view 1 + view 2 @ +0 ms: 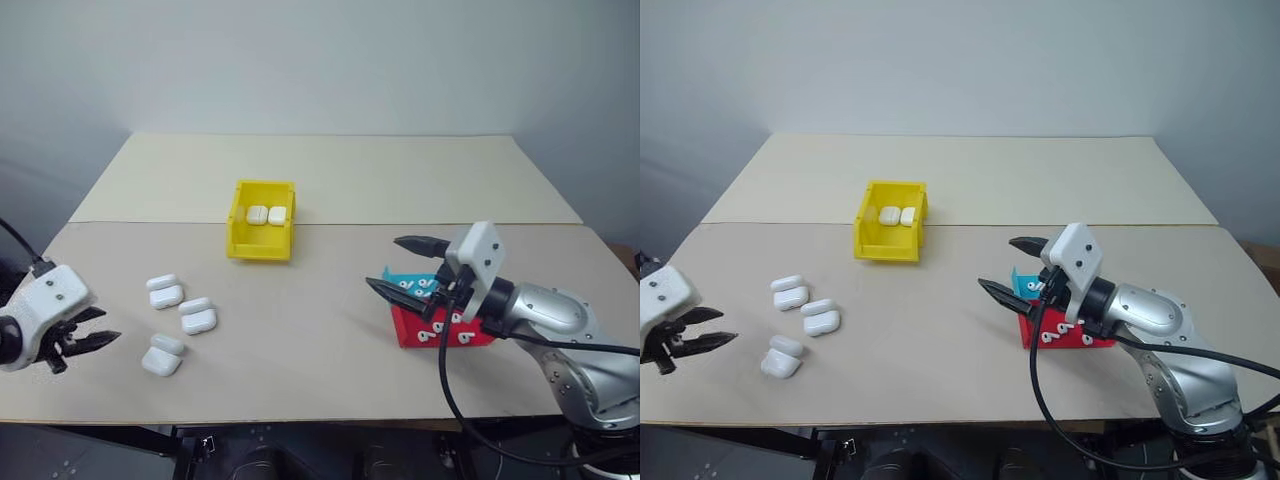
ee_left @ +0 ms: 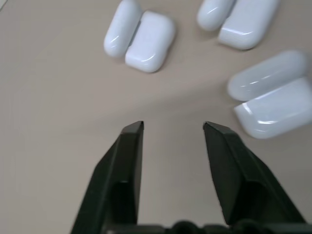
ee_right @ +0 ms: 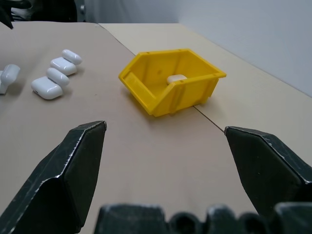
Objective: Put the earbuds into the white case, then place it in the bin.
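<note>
Three white cases with their lids open lie on the table's left: one, another, and the nearest. My left gripper hovers just left of the nearest case, open, with nothing between its fingers. The yellow bin stands at mid-table and holds two shut white cases. Tiny white earbuds lie in a red tray at the right. My right gripper hangs wide open and empty above that tray, pointing toward the bin.
A teal tray sits just behind the red tray, partly hidden by my right gripper. A seam crosses the table under the bin. Bare tabletop stretches between the cases and the trays.
</note>
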Tool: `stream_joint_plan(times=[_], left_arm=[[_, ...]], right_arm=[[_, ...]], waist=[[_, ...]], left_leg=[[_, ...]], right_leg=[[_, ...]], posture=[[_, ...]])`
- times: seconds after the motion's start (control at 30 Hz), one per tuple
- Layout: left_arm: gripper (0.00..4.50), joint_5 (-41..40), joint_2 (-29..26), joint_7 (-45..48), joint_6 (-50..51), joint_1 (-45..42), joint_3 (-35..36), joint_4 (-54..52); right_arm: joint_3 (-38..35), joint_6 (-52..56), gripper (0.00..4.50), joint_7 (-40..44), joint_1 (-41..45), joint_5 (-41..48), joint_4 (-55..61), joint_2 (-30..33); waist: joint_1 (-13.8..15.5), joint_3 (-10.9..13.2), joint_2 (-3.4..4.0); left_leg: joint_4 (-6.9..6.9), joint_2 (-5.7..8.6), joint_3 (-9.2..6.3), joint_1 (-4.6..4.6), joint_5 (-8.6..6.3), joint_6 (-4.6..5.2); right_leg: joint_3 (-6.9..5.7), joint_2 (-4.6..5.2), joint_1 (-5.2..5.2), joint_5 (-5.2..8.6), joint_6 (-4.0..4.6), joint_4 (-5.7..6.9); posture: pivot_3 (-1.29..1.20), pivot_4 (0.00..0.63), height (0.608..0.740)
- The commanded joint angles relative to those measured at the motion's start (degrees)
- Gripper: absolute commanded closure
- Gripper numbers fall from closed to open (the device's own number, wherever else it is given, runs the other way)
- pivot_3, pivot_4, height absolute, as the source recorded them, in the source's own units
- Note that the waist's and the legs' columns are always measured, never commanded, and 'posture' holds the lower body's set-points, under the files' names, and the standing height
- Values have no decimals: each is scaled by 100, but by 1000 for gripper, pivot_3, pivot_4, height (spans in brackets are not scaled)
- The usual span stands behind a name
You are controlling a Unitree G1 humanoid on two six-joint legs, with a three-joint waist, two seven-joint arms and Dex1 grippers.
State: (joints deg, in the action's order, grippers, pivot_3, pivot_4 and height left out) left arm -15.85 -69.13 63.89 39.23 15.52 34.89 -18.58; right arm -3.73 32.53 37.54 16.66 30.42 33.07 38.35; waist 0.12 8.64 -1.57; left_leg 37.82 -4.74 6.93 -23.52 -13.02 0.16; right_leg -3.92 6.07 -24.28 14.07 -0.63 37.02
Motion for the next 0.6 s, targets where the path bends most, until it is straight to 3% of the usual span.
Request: stream_joint_plan(times=[0.03,0.13,0.17,0.27,0.33,0.43,0.53,0.6], left_arm=[[1051,-254,-133,370,609,90,527,-576],[113,-289,-99,307,947,98,560,-844],[46,-296,-115,151,1225,27,488,-909],[46,-537,-437,-97,2615,-255,286,-1020],[46,-435,-951,168,2960,56,245,-1290],[46,-902,-1115,124,3793,-222,178,-1565],[46,-1373,-1271,-140,4924,-931,-346,-1538],[46,-1594,-1311,-193,5141,-1125,-545,-1645]], right_arm=[[-47,-236,0,58,85,-42,41,-48],[10,-282,0,60,87,-73,16,-97],[19,-285,0,63,80,-73,22,-115],[15,-257,0,79,57,-60,49,-139],[6,-238,0,93,42,-57,61,-137],[6,-223,0,93,26,-62,71,-143],[16,-202,0,82,20,-58,92,-159],[26,-190,0,72,12,-63,109,-174]], waist=[[-2,0,0],[-4,0,0],[-4,0,0],[-3,0,0],[-6,2,-5],[-10,2,-5],[-6,2,-5],[-5,2,-5]], left_leg=[[0,0,0,1,0,0],[0,0,-1,2,0,0],[0,1,-1,2,0,0],[0,1,-2,1,0,0],[0,1,-3,1,0,0],[0,2,-1,0,0,-1],[0,0,-6,3,1,-1],[0,1,-6,6,1,-1]], right_leg=[[0,0,1,0,0,0],[1,0,2,0,0,0],[1,0,2,0,0,0],[1,-2,2,0,0,1],[1,-2,2,0,-1,2],[4,-1,2,0,-1,-1],[3,-7,2,1,0,4],[6,-8,4,1,0,6]], posture=[[0,150,740],[0,150,740],[0,150,740],[0,150,740],[0,150,740],[0,150,740],[0,150,740],[0,150,740]])
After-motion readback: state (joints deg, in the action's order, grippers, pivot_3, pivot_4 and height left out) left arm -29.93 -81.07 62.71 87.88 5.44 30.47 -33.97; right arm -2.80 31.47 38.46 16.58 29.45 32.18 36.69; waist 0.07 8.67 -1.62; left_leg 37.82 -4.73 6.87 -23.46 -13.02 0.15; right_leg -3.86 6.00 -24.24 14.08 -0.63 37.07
